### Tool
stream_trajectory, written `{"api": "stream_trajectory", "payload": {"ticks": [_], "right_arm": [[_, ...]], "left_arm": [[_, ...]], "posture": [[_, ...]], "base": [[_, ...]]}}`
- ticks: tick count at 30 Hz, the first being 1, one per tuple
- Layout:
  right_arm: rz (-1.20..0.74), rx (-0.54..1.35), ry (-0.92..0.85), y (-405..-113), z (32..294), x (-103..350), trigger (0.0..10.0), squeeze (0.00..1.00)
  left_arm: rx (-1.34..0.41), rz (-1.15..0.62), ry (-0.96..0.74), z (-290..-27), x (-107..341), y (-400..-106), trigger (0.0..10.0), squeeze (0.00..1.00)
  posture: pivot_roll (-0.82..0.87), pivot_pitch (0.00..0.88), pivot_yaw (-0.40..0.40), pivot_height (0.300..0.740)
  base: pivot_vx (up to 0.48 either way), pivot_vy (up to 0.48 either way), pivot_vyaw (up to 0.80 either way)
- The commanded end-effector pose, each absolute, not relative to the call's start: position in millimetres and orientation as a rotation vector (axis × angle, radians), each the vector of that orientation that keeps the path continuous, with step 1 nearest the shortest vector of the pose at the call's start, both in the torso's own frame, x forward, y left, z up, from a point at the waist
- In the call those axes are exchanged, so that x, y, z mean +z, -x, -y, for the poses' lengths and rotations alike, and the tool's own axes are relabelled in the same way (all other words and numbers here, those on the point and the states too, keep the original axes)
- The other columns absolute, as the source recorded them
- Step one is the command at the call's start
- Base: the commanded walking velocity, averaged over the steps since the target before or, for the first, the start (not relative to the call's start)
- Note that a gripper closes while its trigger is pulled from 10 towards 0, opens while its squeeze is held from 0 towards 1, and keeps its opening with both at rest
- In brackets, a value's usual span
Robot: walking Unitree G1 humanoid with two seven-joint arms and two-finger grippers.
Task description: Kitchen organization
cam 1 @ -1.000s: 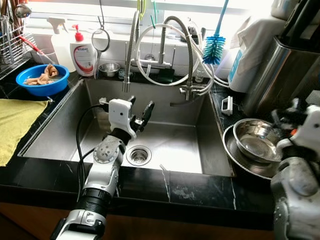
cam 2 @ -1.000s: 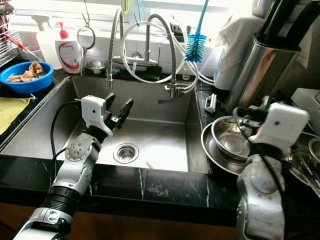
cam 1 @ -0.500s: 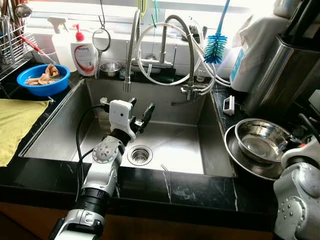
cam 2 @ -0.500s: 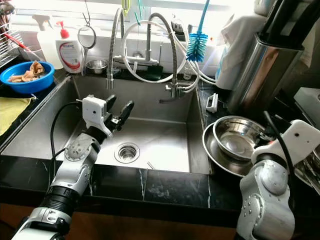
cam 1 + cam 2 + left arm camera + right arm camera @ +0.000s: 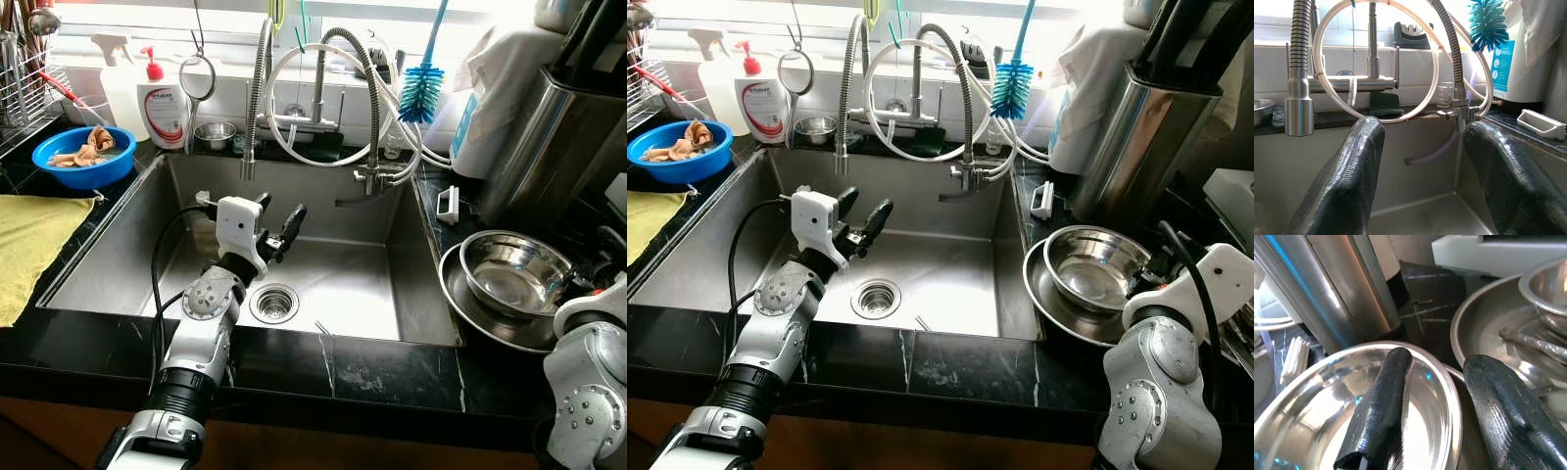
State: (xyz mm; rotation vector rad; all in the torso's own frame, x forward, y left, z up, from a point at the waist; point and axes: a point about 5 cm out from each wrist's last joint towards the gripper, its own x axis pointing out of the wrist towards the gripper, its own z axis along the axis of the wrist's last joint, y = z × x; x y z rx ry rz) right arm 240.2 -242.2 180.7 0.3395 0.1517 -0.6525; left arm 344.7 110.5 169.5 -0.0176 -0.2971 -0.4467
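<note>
I take the steel sink (image 5: 118,257) as my landmark, set in the black table (image 5: 392,372). Behind the sink, coiled faucet hoses (image 5: 328,103) hang over its back wall, and a blue bottle brush (image 5: 421,90) hangs at the back right corner. On the table to the right of the sink stands a tall steel canister (image 5: 549,147). In front of it, close to the sink's right rim, a steel bowl (image 5: 511,274) sits inside a wider steel basin (image 5: 460,299). To the left of the sink lies a yellow cloth (image 5: 29,240), and behind it, at the sink's back left corner, a blue bowl (image 5: 80,157) with scraps. A soap bottle (image 5: 163,103) stands behind the sink, on the left.

My left claw (image 5: 276,220) hangs above the sink, over the drain (image 5: 272,303), its fingers spread wide with nothing between them. My right claw (image 5: 1437,416) is to the right of the sink, over the steel bowl; one finger (image 5: 1382,406) is inside the bowl and the other outside its rim, spread apart and not pressing on the rim.
</note>
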Motion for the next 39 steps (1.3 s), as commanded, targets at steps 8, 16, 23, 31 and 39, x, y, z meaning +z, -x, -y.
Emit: {"api": "stream_trajectory", "payload": {"ticks": [8, 16, 23, 31, 39], "right_arm": [[-0.172, -0.656, -0.371, -238.2, 243.9, 180.0, 10.0, 0.00], [-0.203, -0.622, -0.395, -241.5, 239.8, 175.6, 10.0, 0.00], [-0.214, -0.606, -0.396, -242.3, 237.5, 174.6, 10.0, 0.00], [-0.227, -0.612, -0.405, -241.8, 237.0, 172.9, 10.0, 0.00], [-0.262, -0.613, -0.418, -240.7, 234.7, 166.6, 10.0, 0.00]], "left_arm": [[-0.469, 0.293, 0.012, -107.9, 170.6, -344.1, 10.0, 0.00], [-0.474, 0.294, 0.002, -107.5, 171.5, -344.5, 10.0, 0.00], [-0.474, 0.294, 0.001, -107.8, 171.5, -344.6, 10.0, 0.00], [-0.476, 0.295, 0.001, -107.2, 172.1, -344.6, 10.0, 0.00], [-0.482, 0.296, 0.003, -105.8, 172.5, -344.5, 10.0, 0.00]], "posture": [[-0.06, 0.000, -0.051, 0.740], [-0.06, 0.000, -0.052, 0.740], [-0.06, 0.000, -0.051, 0.740], [-0.06, 0.000, -0.049, 0.740], [-0.05, 0.000, -0.048, 0.740]], "base": [[0.000, 0.000, 0.00], [0.000, 0.000, 0.00], [0.000, 0.000, 0.00], [0.000, 0.000, 0.00], [0.000, 0.000, 0.00]]}}
